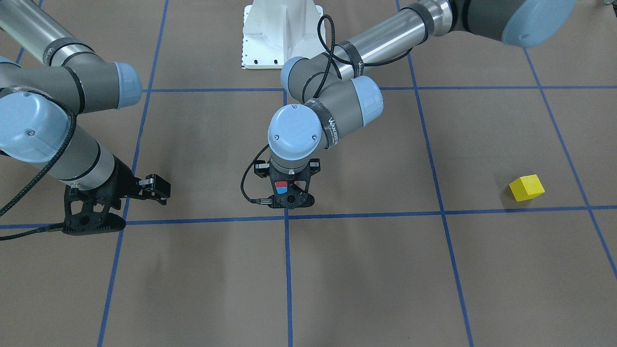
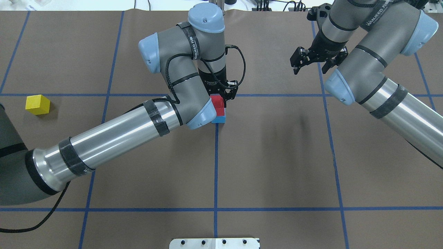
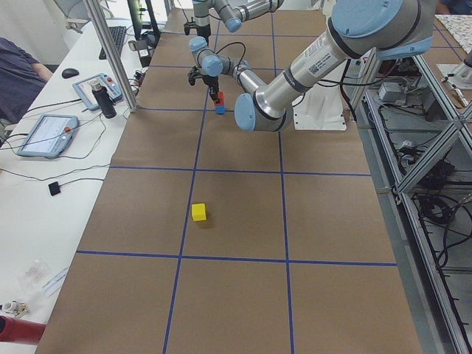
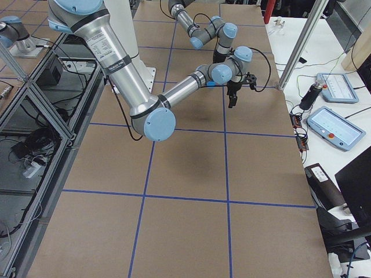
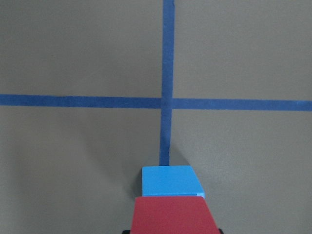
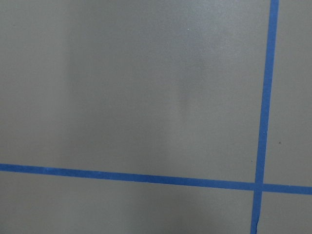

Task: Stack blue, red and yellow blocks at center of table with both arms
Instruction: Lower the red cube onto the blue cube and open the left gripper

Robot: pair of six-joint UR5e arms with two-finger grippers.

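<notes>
My left gripper [image 2: 221,98] is shut on the red block [image 2: 217,102] and holds it right over the blue block [image 2: 219,119] at the table's centre cross of tape. I cannot tell whether red rests on blue. The left wrist view shows the red block [image 5: 173,214] at the bottom with the blue block [image 5: 170,180] just beyond it. In the front-facing view both show under the left gripper [image 1: 289,192]. The yellow block [image 2: 37,104] lies alone far on my left side and also shows in the front-facing view [image 1: 527,187]. My right gripper [image 2: 311,66] is open, empty and raised.
Blue tape lines [image 2: 216,166] grid the brown table. The robot's white base plate [image 1: 282,36] stands at the table's edge. The right wrist view shows only bare table and a tape crossing [image 6: 258,185]. Operator pendants [image 3: 48,134] lie on a side bench.
</notes>
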